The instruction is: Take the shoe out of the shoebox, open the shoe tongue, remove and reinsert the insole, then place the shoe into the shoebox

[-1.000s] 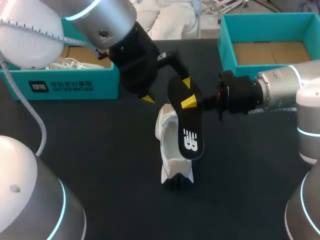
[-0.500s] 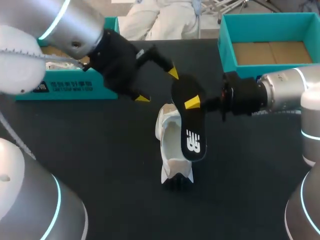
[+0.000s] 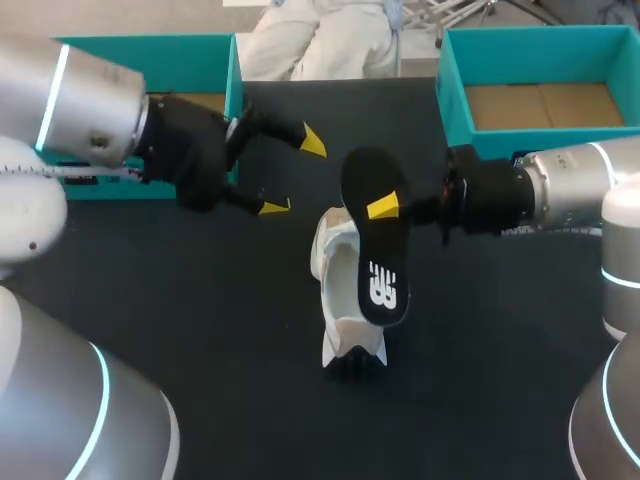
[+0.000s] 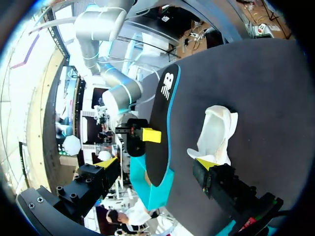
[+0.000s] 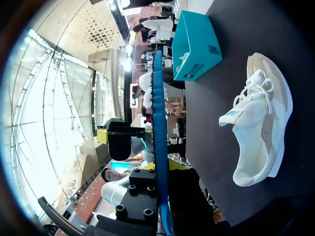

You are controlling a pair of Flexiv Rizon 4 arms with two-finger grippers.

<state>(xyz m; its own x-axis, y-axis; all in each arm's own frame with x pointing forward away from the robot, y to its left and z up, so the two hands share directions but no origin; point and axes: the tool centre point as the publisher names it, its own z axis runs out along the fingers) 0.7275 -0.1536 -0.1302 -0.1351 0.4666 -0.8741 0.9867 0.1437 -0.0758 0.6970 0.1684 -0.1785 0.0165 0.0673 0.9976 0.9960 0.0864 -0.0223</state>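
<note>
Dark worktop [image 3: 200,330] carries the white shoe [image 3: 340,285], out of its box and standing on its sole with the opening turned up, which I take to be so the insole can slide back in. Just above it, the right jaws are clamped on the black insole [image 3: 378,250] near its far end, so the length hangs along the shoe. Over by the left box [image 3: 215,60], the left jaws stand wide apart and empty, probably to leave room.

A wide matte black tabletop [image 3: 210,320], plain and evenly dark, under soft, even light.
</note>
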